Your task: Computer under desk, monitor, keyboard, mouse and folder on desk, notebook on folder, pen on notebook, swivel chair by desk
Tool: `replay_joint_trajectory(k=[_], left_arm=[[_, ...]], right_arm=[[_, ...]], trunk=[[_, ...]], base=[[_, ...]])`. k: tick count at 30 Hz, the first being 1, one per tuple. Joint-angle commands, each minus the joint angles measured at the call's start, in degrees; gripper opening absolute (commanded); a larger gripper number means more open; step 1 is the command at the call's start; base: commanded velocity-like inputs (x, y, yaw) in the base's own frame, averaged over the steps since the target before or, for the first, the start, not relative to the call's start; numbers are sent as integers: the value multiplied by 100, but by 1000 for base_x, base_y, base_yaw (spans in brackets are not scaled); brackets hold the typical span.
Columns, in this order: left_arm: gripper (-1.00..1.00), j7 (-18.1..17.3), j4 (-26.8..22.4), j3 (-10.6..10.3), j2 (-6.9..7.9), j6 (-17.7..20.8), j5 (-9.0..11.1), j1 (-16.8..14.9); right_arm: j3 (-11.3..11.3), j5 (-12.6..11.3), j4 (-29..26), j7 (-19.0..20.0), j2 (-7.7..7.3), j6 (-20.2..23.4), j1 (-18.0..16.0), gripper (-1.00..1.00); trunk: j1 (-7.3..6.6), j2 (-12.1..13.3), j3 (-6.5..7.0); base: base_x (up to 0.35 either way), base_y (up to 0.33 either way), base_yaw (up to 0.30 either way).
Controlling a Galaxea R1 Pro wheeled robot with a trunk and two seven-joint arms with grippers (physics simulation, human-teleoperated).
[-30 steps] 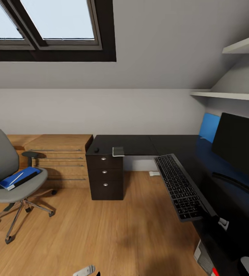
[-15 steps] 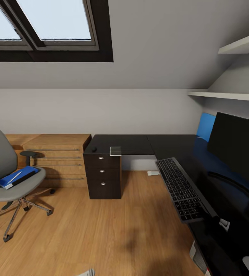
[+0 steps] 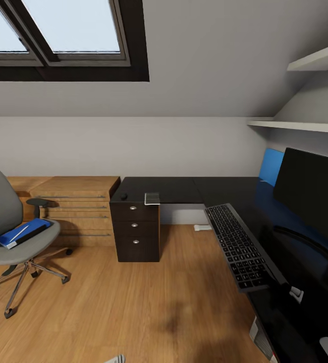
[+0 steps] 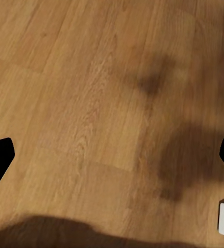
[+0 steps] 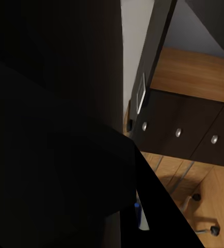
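The keyboard point(image 3: 238, 246) hangs tilted over the edge of the black desk point(image 3: 184, 189), and my right gripper point(image 3: 286, 289) is shut on its near end, dark against the desktop. The monitor point(image 3: 313, 194) stands on the desk at the right. Farther along lie the small dark mouse point(image 3: 124, 196) and the grey notebook point(image 3: 152, 198), which also shows as notebook point(image 5: 141, 93). At the left, the blue folder point(image 3: 24, 233) rests on the swivel chair point(image 3: 5, 222). A silver-grey corner of the computer point(image 3: 260, 337) peeks from under the desk. My left gripper point(image 4: 112, 155) is open above bare floor.
A dark three-drawer cabinet point(image 3: 138, 232) stands under the desk's far end, with low oak drawers point(image 3: 75, 206) beside it. Wall shelves point(image 3: 305, 123) hang above the monitor, and a blue panel point(image 3: 270, 166) sits behind it. Wood floor point(image 3: 133, 302) lies between the chair and the desk.
The whole view shifted slightly between the oldest frame and half a second ago. Since then the keyboard has edged a little farther along the desk; everything else stays put.
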Motion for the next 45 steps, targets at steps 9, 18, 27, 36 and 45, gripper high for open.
replay_joint_trajectory(k=[9, 18, 27, 36, 45], left_arm=[[100, 43, 0, -44, 0, -33, 60, -5], [100, 43, 1, -44, 0, -33, 60, -5], [100, 43, 2, -44, 0, -33, 60, -5], [100, 43, 4, -44, 0, -33, 60, -5], [100, 29, 0, -46, -77, -58, 44, -12]], right_arm=[[-6, -44, 10, 61, 4, 38, -4, -100], [1, -47, -8, 63, 14, 30, -4, -100], [-5, -25, 2, 76, 4, 18, -4, -100], [-6, -42, 11, 76, 20, 33, -4, -100], [-28, 18, 145, -159, 59, -195, -39, -100]], trunk=[[0, -3, -6], [0, -3, -6], [0, -3, -6], [0, -3, -6], [0, -3, -6]], base=[[0, 0, 0], [0, 0, 0], [0, 0, 0], [0, 0, 0], [0, 0, 0]])
